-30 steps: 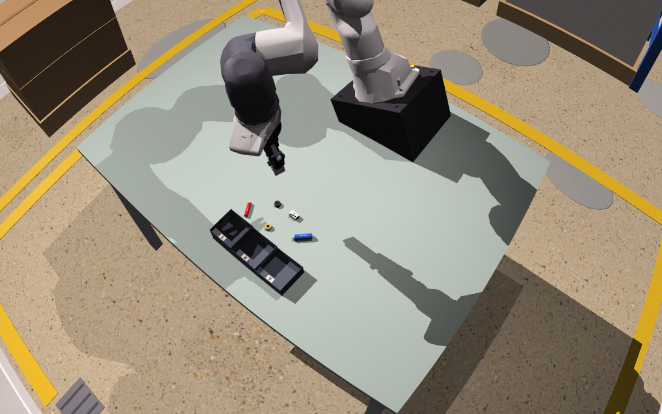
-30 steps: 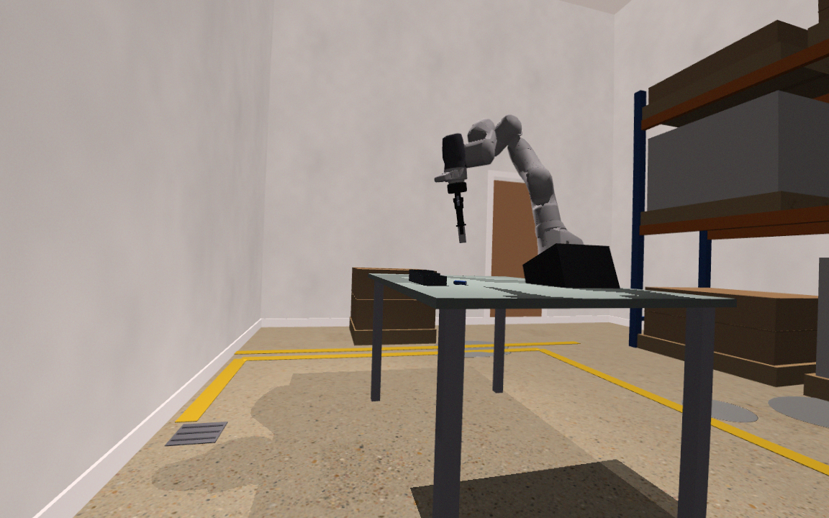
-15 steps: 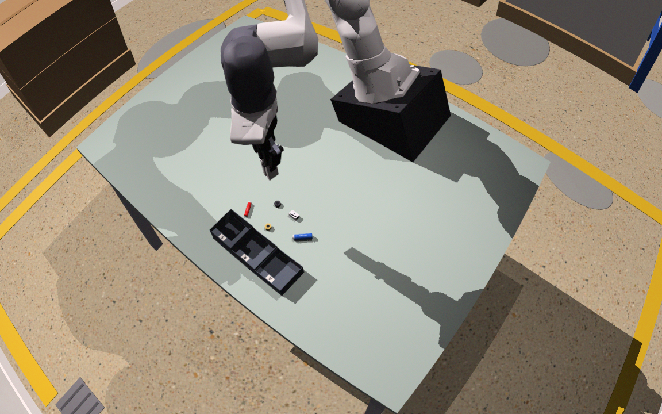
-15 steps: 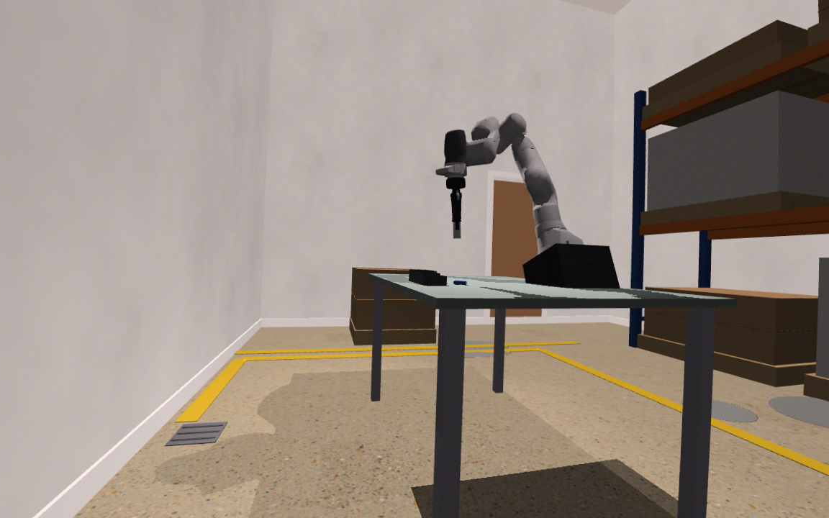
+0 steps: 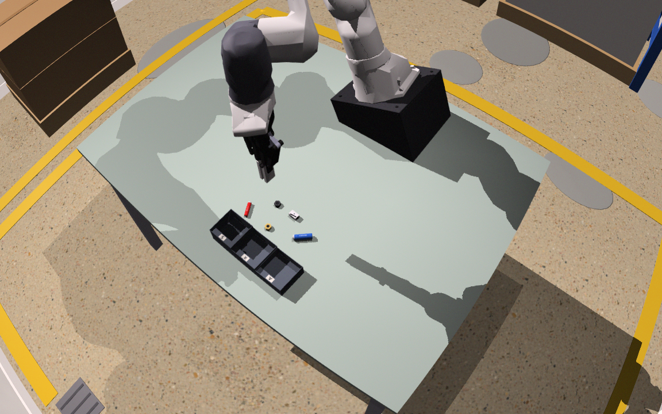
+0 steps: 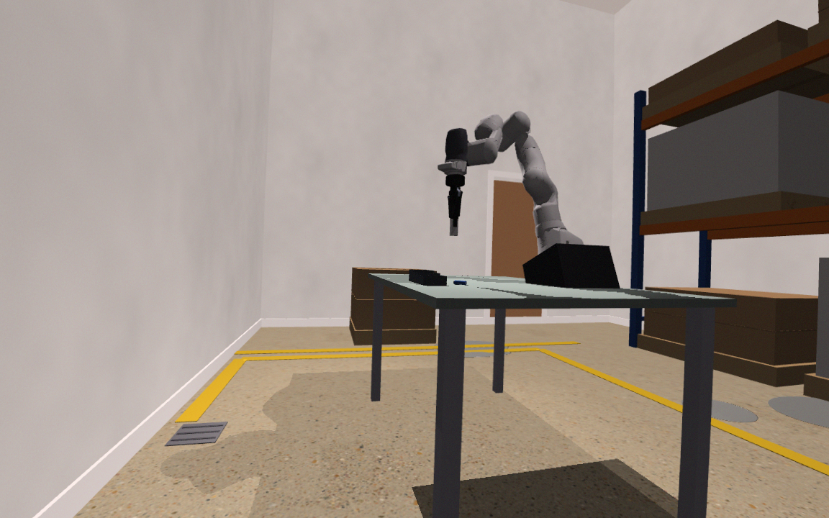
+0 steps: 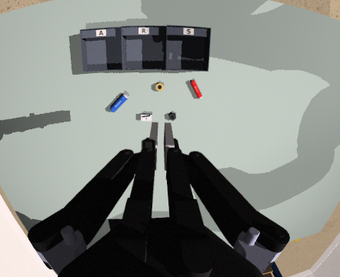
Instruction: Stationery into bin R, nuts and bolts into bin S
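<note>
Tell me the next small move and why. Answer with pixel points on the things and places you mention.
I'd open the gripper [image 5: 267, 178] [image 6: 453, 233] [image 7: 161, 132] before lowering it toward the black hex piece [image 5: 277, 203] [image 7: 172, 116]. Its fingers stand close together, high above the table with nothing between them, and would likely need a wider gap. That piece looks like a nut or bolt and lies outside bin S [image 5: 220, 242] [image 7: 201, 33].

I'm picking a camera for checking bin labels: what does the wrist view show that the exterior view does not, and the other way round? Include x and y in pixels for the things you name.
Only wrist: the letters A, R and S on the bins [image 7: 144, 71] [image 6: 427, 278], and the red cylinder [image 7: 196, 89].
Only exterior: the table's legs [image 6: 448, 412] and the grey box [image 6: 714, 157] on the shelf.
Both: the bins, the blue cylinder [image 7: 119, 102] [image 6: 460, 283] and the gripper [image 7: 161, 132] [image 6: 453, 234].
</note>
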Tool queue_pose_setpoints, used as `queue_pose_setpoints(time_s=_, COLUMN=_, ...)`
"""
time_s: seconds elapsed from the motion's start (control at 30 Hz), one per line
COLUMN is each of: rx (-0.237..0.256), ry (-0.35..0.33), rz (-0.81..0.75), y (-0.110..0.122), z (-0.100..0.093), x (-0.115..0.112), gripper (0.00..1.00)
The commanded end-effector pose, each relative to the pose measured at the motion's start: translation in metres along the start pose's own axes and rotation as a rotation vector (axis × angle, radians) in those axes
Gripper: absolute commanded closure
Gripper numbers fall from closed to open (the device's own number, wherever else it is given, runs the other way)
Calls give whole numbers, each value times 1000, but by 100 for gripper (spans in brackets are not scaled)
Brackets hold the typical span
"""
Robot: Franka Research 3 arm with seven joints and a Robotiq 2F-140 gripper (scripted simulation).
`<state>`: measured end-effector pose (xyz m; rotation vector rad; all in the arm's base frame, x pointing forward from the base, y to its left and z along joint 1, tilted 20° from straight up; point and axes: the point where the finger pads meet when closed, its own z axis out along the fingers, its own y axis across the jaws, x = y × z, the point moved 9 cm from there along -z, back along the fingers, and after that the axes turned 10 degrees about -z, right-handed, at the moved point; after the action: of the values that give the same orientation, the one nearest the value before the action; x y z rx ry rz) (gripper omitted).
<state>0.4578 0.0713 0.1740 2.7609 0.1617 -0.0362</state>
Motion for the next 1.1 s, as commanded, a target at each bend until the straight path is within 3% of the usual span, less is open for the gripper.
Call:
queue_pose_setpoints(time_s=0.0, rx=22, ry=14, rz=-74, y=-1, z=-1, x=1, gripper=95)
queue_pose_setpoints(time_s=0.47, rx=22, ry=14, rz=-74, y=-1, z=-1, x=1, gripper=95)
queue_pose_setpoints(time_s=0.53, rx=23, ry=13, rz=-1, y=5, z=10, x=12, gripper=95)
queue_pose_setpoints(time_s=0.93, rx=23, ry=13, rz=-1, y=41, z=79, x=75, gripper=95)
queue_pose_setpoints(time_s=1.07, rx=23, ry=13, rz=-1, y=47, z=90, x=85, gripper=95)
